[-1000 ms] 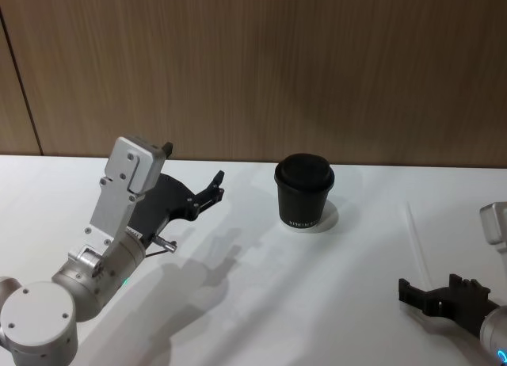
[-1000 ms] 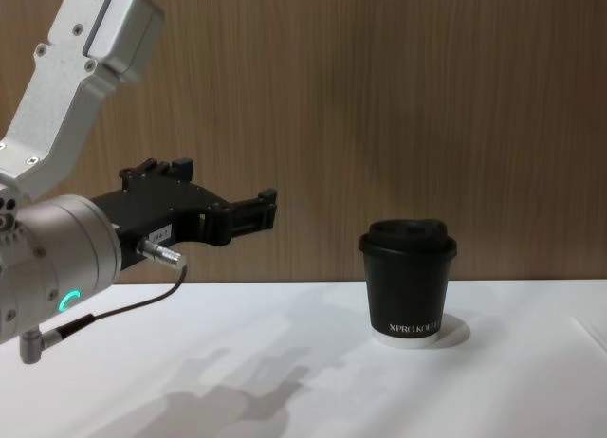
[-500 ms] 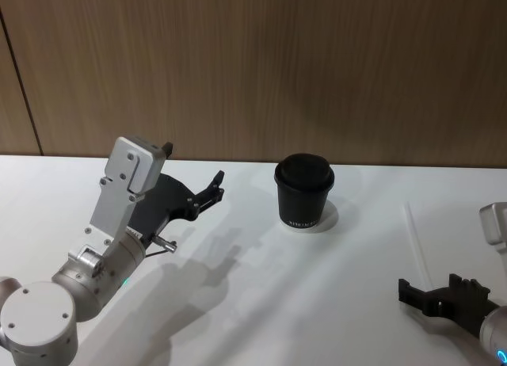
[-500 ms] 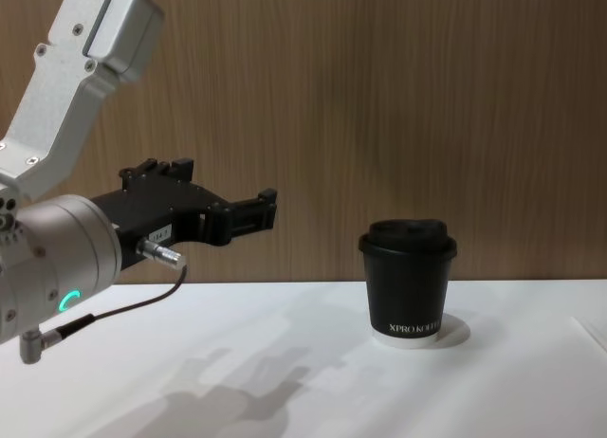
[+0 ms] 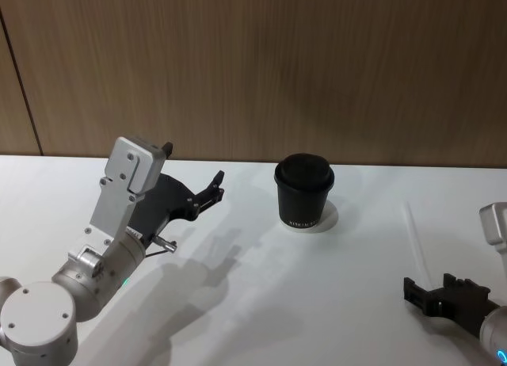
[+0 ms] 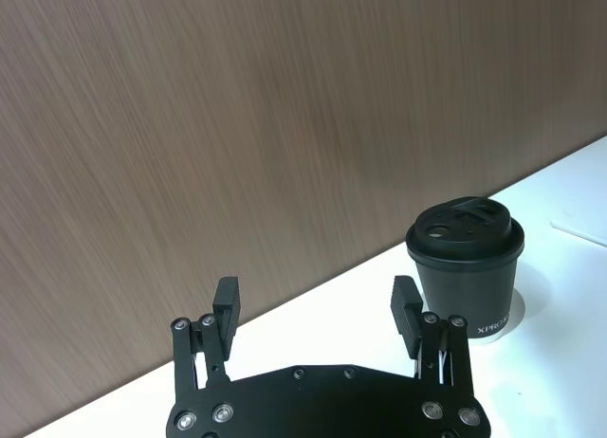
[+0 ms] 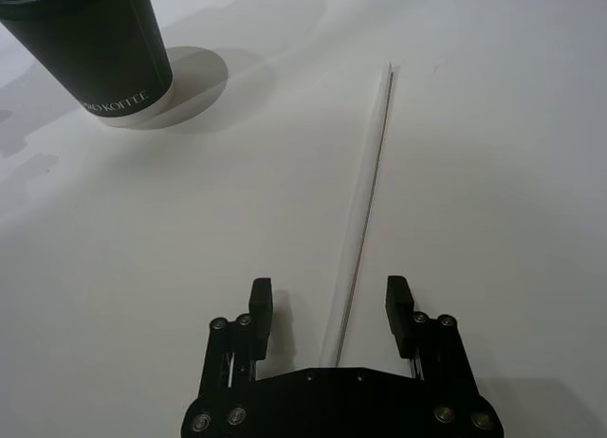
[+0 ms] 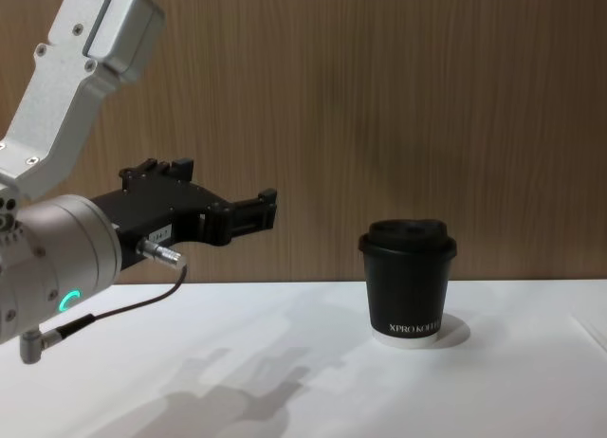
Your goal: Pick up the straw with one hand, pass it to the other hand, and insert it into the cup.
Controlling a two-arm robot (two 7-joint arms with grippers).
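right side first: the right gripper [image 5: 430, 287] sat low at the near right of the table [image 5: 261, 303], fingers spread wide and holding nothing. from the head view the straw [image 5: 413, 238] was just a faint white line flat on the table, right of the cup [image 5: 304, 192] and well apart from it. my right wrist view gave me what the head view couldn't: the straw [image 7: 365, 206] ran straight in toward the right gripper [image 7: 330, 291], its near end lying in the gap between the two fingers and touching neither. i couldn't tell how high the fingers were off the table.

over on the left, the left gripper [image 5: 215, 185] was up off the table, open and empty, pointing toward the cup. the chest view had the left gripper [image 8: 261, 210] side-on, with the cup [image 8: 409, 282] upright and lidded, its white lettering facing me. the left wrist view looked down on the cup's [image 6: 467, 267] domed lid, off to the right of the open fingers.
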